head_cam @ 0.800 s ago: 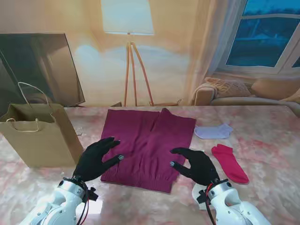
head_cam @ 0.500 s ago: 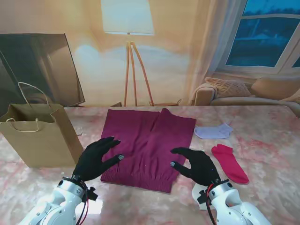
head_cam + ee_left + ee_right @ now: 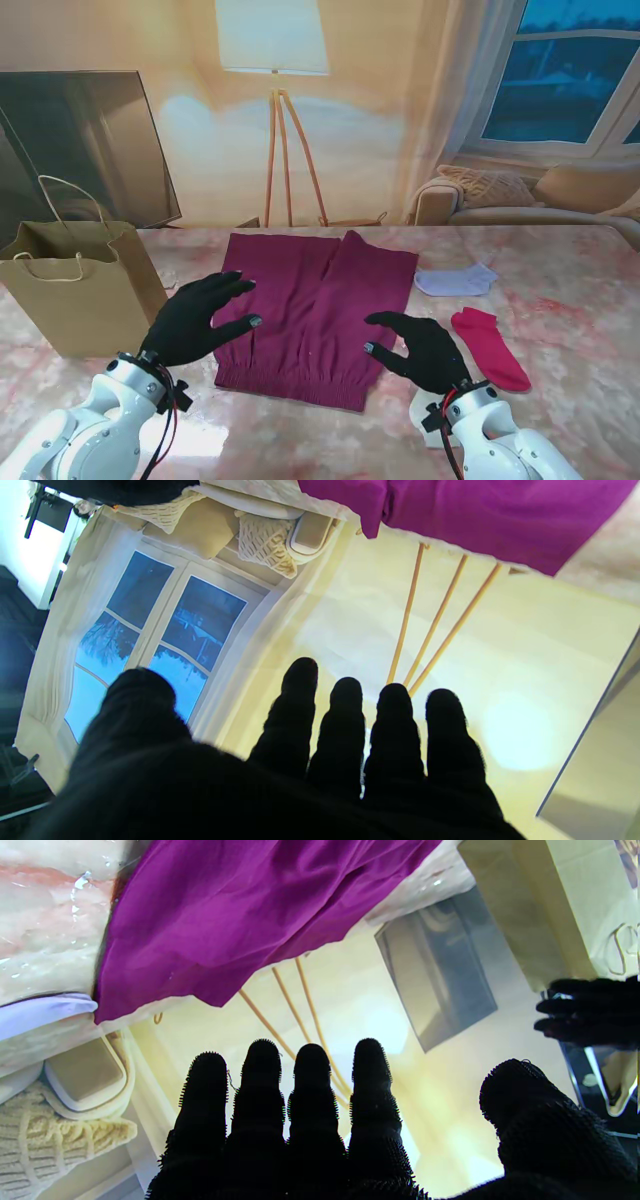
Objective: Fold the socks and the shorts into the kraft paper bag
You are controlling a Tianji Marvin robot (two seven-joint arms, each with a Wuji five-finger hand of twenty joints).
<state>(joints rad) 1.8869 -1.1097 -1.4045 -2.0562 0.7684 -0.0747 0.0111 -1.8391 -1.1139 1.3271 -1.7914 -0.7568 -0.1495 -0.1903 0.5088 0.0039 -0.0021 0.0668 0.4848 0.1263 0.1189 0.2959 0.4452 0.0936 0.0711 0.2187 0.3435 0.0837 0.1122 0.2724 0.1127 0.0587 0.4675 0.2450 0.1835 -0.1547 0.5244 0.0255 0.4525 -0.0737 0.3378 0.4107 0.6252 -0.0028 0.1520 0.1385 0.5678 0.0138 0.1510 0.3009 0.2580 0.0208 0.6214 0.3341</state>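
Note:
Magenta shorts lie flat in the middle of the table, waistband nearest me. My left hand in a black glove hovers over their left edge, fingers spread, holding nothing. Over the right near corner of the shorts floats my right hand, open too. A red sock lies to the right of that hand, and a white sock sits farther back. The kraft paper bag stands upright and open at the left. Both wrist views show the shorts beyond straight fingers.
The marble table top runs to a far edge before a printed room backdrop. Between the bag and the shorts lies a small clear object. In the right wrist view the bag and my left hand appear.
My left hand has lifted and drawn slightly left and away from me, its arm swinging out to the left. The right hand and the clothes stay where they were.

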